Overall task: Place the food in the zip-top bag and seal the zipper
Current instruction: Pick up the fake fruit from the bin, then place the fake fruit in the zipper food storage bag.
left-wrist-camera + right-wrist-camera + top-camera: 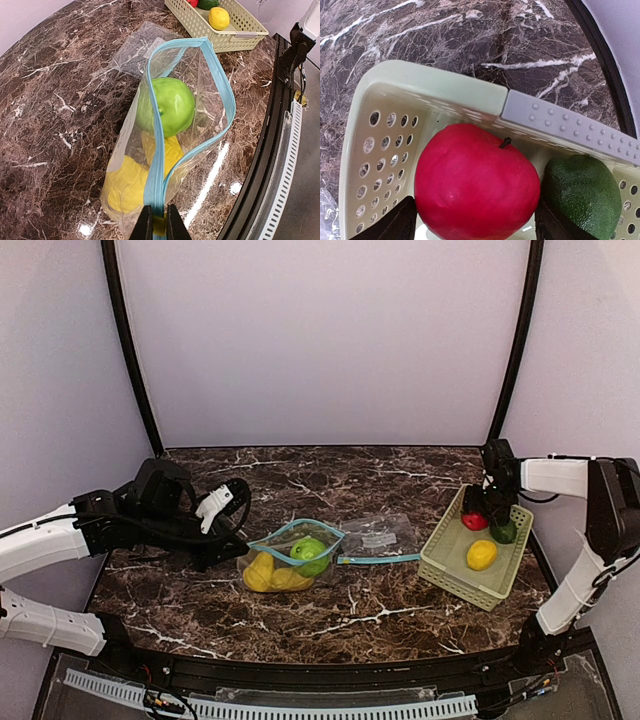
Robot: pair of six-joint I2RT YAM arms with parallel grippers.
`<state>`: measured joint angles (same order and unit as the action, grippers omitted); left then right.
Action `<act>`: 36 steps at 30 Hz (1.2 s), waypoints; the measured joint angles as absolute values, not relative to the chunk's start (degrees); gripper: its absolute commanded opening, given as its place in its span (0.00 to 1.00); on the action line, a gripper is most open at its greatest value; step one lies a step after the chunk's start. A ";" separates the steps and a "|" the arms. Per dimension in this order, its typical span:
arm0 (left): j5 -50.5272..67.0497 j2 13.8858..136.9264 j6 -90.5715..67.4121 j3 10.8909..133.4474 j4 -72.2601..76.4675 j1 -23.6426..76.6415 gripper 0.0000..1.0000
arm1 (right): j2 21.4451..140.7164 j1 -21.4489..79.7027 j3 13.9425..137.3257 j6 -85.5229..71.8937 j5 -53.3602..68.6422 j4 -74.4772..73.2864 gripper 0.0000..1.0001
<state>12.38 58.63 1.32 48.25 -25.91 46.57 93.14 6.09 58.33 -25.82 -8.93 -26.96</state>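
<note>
The left gripper (159, 222) was pinched shut on the blue zipper rim of the zip-top bag (125, 145), apparently to lift that corner so the mouth gaped toward the right. Inside lay the light green ball (167, 106) on the yellow pieces (125, 185). A second, empty zip-top bag lay flat on the table (380, 610) between bag and basket (430, 90). At the far right, the right gripper (470, 225) stood open astride the red ball (475, 182), not gripping it. The dark green piece (582, 192) sat just beside it, crowding the right finger, and the basket's far wall stood close by. One yellow piece (482, 554) lay nearer.
</note>
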 measured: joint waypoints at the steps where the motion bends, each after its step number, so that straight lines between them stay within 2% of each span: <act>1: 12.38 58.65 1.32 48.25 -25.91 46.57 0.01 | 93.23 6.09 58.39 -25.74 -9.02 -26.98 0.74; 20: 12.43 58.94 1.32 48.25 -25.93 46.57 0.01 | 91.77 5.93 58.61 -25.56 -8.54 -27.49 0.67; 30: 12.69 59.29 1.34 48.25 -25.93 46.57 0.01 | 69.80 6.55 56.12 -25.10 -2.35 -30.20 0.65; 36: 12.91 59.77 1.34 48.25 -25.91 46.57 0.01 | 60.01 12.75 55.05 -23.99 6.35 -30.65 0.63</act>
